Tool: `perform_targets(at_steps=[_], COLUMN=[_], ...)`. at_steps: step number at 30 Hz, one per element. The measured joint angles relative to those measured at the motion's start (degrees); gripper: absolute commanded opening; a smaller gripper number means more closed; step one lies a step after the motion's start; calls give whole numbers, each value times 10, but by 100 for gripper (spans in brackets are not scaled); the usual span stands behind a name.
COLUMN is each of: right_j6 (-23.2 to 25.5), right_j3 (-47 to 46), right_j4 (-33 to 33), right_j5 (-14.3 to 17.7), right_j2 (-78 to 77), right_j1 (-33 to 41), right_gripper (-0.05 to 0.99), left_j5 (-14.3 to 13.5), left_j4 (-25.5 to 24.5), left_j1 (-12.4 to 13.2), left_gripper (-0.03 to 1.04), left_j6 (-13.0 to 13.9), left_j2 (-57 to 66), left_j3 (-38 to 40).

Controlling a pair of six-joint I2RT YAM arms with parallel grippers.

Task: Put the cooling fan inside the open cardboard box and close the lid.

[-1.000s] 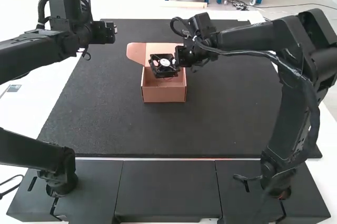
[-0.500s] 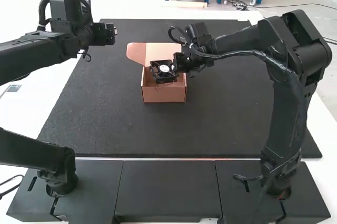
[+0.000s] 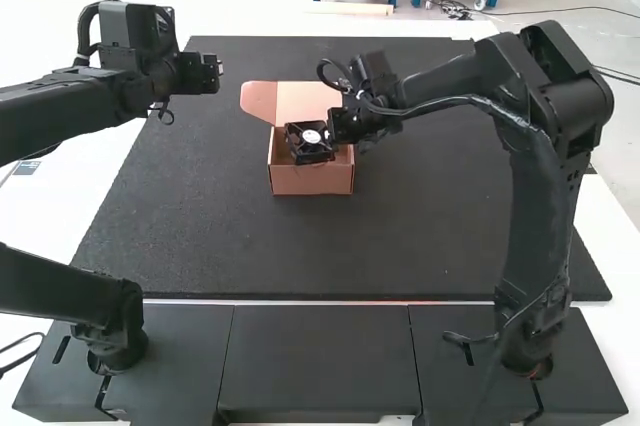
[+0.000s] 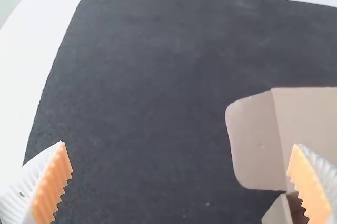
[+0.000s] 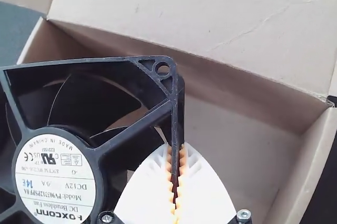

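Note:
A black square cooling fan (image 3: 308, 141) with a round white label hangs tilted in the mouth of the small brown cardboard box (image 3: 310, 172) at the mat's middle. My right gripper (image 3: 334, 129) is shut on the fan's right edge. In the right wrist view the white ribbed fingers (image 5: 158, 182) pinch the fan (image 5: 79, 145) frame, with the box's inner walls (image 5: 231, 134) behind it. The box lid (image 3: 285, 99) lies open toward the far side, its tab at the left. My left gripper (image 3: 212, 70) hovers open to the lid's left, above the mat; its orange pads (image 4: 51, 179) stand wide apart beside the lid (image 4: 263, 134).
A black foam mat (image 3: 200, 216) covers the table, with white tabletop (image 3: 40, 206) beyond its left edge. Both arm bases stand on a black platform at the near edge.
My right gripper has lowered the fan from above the box into its opening. The left gripper has shifted slightly down.

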Motion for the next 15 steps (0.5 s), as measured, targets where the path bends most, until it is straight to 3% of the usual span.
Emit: perform_targets(at_steps=[11, 15], right_j6=[-9, -12], right_j3=[0, 0], right_j4=[9, 17], right_j5=[10, 20], right_j2=[31, 31], right_j1=[0, 0], right_gripper=[-2, 16], left_j5=[0, 0], left_j4=[6, 7], left_j1=[3, 10], left_gripper=[97, 97], left_j6=[0, 0], left_j2=[0, 0], left_j3=[-13, -14])
